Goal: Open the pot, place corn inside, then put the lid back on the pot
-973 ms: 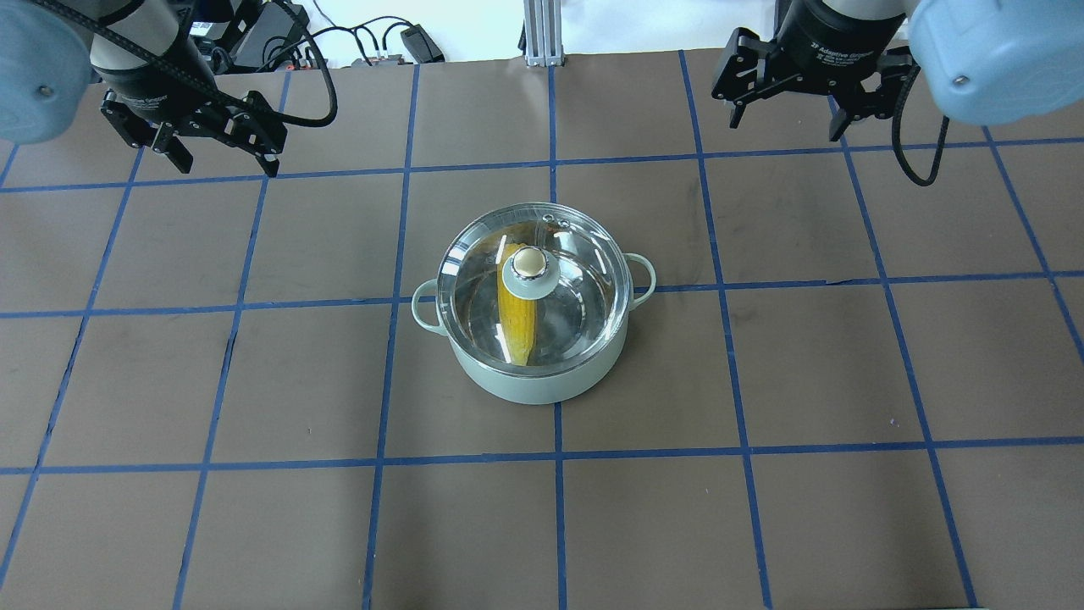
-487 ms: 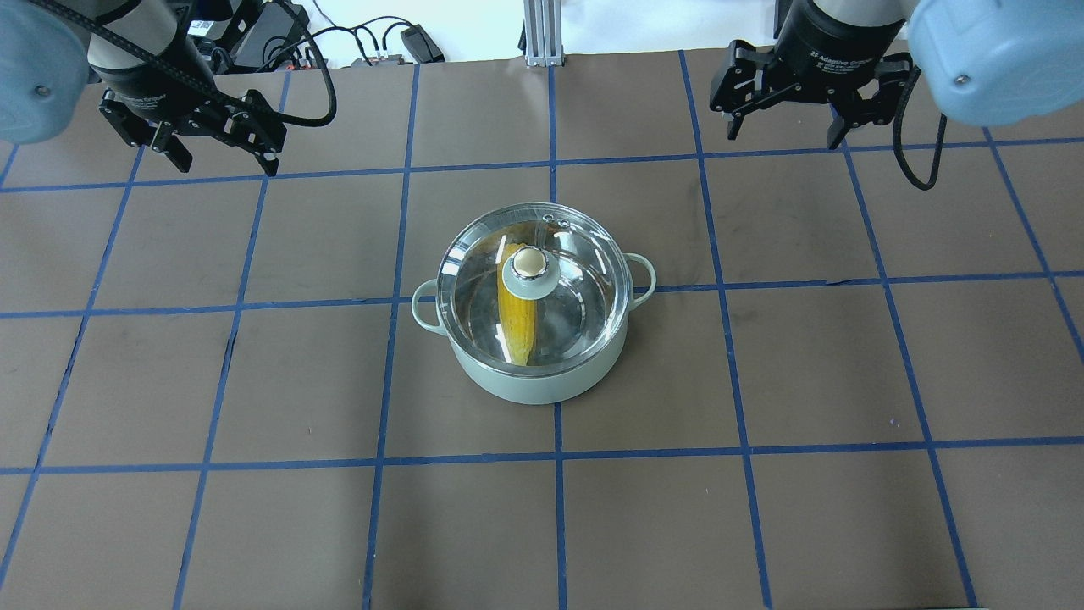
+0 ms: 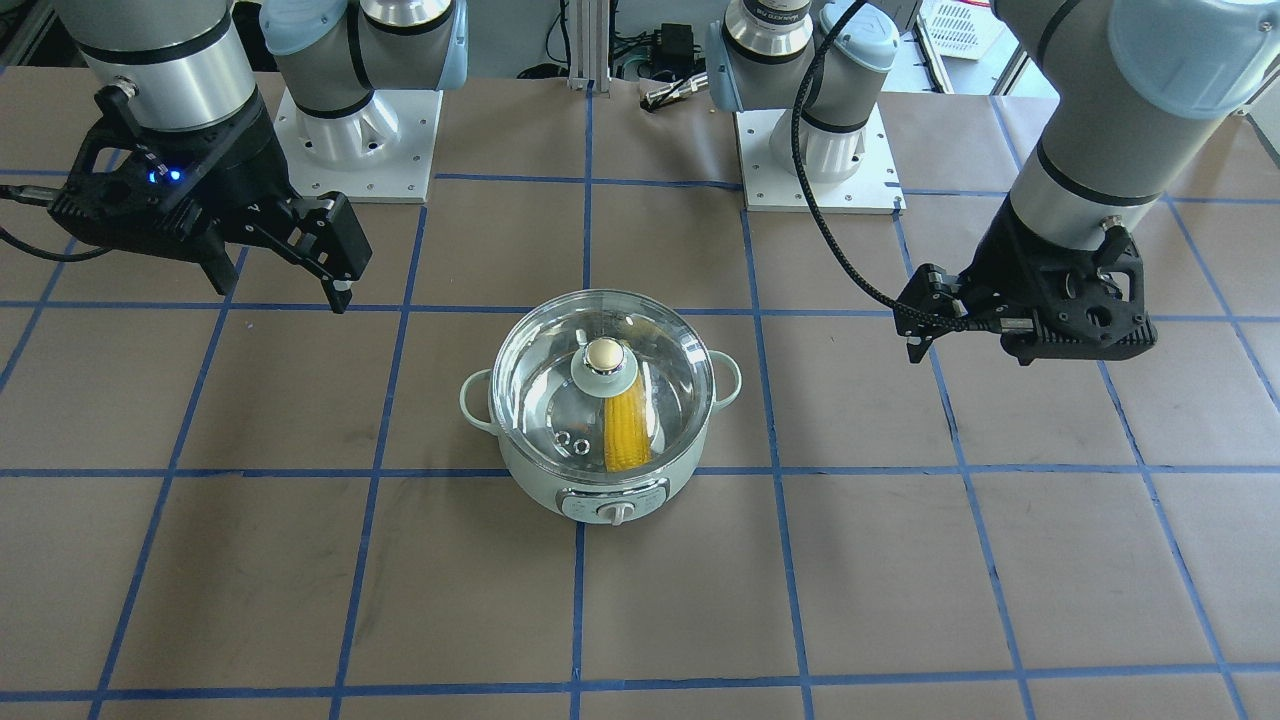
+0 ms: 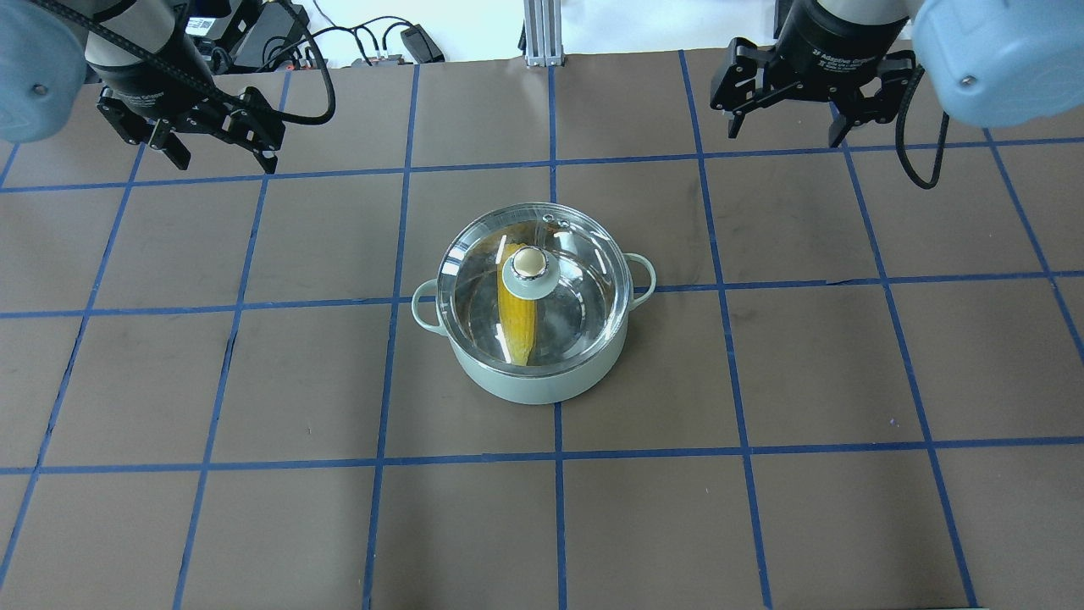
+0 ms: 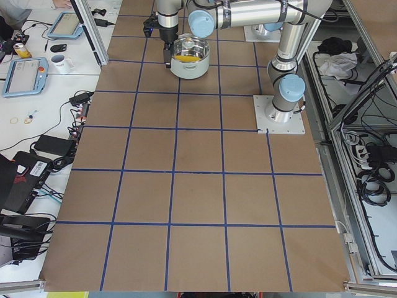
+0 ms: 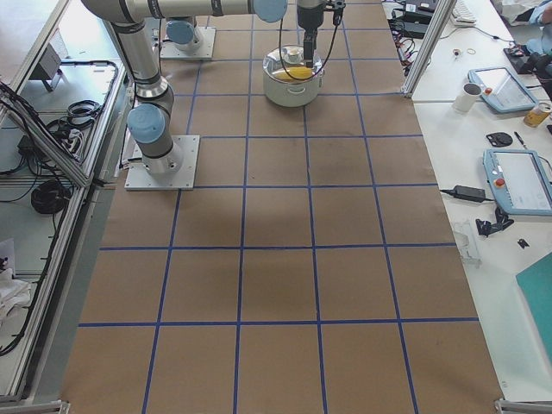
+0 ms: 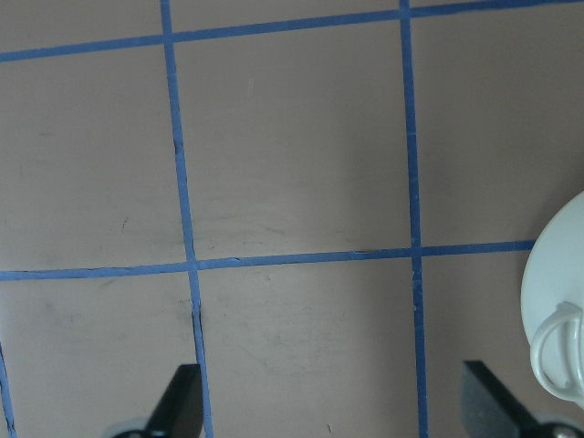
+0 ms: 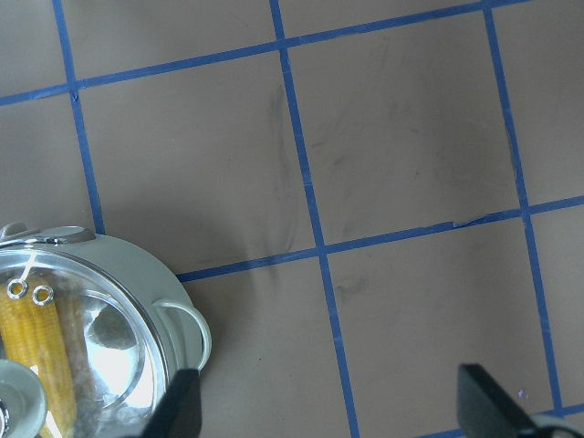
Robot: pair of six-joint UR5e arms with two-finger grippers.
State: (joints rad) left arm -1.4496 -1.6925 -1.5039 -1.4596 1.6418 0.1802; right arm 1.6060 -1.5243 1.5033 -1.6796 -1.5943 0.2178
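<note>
The pale mint-green pot [image 4: 542, 385] stands mid-table with the clear glass lid [image 4: 584, 296] seated on it. The yellow corn [image 4: 518, 318] lies inside and shows through the glass. In the front-facing view I see the pot [image 3: 530, 480], lid [image 3: 550, 380] and corn [image 3: 625, 435] with the control dial facing the camera. My left gripper [image 4: 224, 161] [image 3: 965, 350] is open and empty, well away from the pot. My right gripper [image 4: 786, 135] [image 3: 280, 295] is open and empty, also well away. The right wrist view shows the pot [image 8: 173, 301] at lower left.
Brown table surface with a blue tape grid [image 4: 555, 165]. Cables and a power supply [image 4: 419, 42] lie past the table's edge. The two arm bases [image 3: 355, 140] stand on the robot's side. The left wrist view catches one pot handle [image 7: 557, 356] at its right edge.
The right gripper has drifted slightly toward the bottom of the overhead view, the left one has stayed in place. Pot, lid and corn have not moved.
</note>
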